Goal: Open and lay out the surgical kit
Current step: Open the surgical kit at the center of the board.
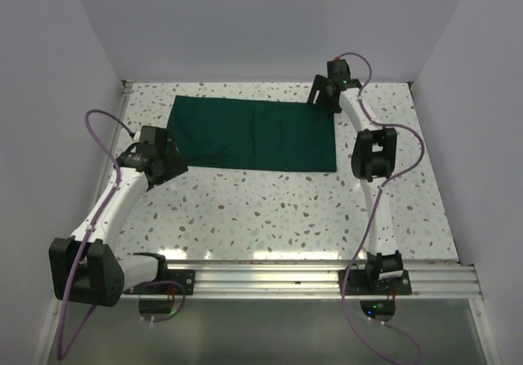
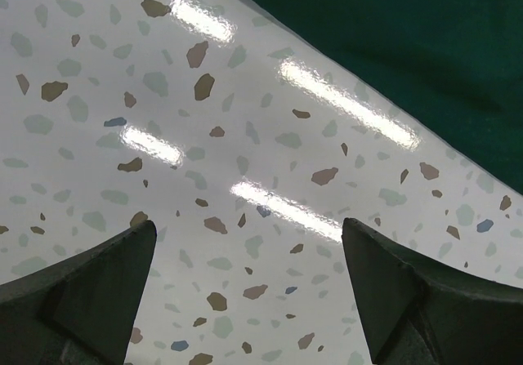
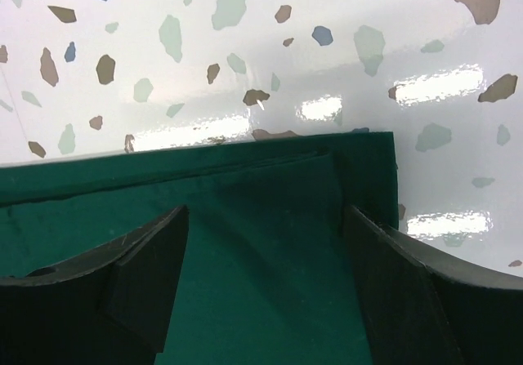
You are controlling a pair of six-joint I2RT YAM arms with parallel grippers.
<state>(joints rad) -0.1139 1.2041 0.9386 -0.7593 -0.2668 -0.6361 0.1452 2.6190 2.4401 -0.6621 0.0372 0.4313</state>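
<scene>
Kit: the surgical kit (image 1: 253, 132) lies folded shut, a green wrap at the far middle of the table (image 1: 270, 210); no instruments show.
Right side: the right gripper (image 3: 261, 283) straddles the wrap's far right corner, jaws apart.
Left side: the left gripper (image 2: 249, 291) hangs wide open over bare table beside the wrap.
My step: I pinch the top flap only, low and square, then peel gently.

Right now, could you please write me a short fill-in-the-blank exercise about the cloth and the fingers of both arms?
1. The folded cloth on the speckled table is dark ____.
2. The right arm's fingers stand on either side of the far right ____ of the cloth.
3. The left arm's fingers hang over bare table and are wide ____.

Missing words: green; corner; open.
</scene>
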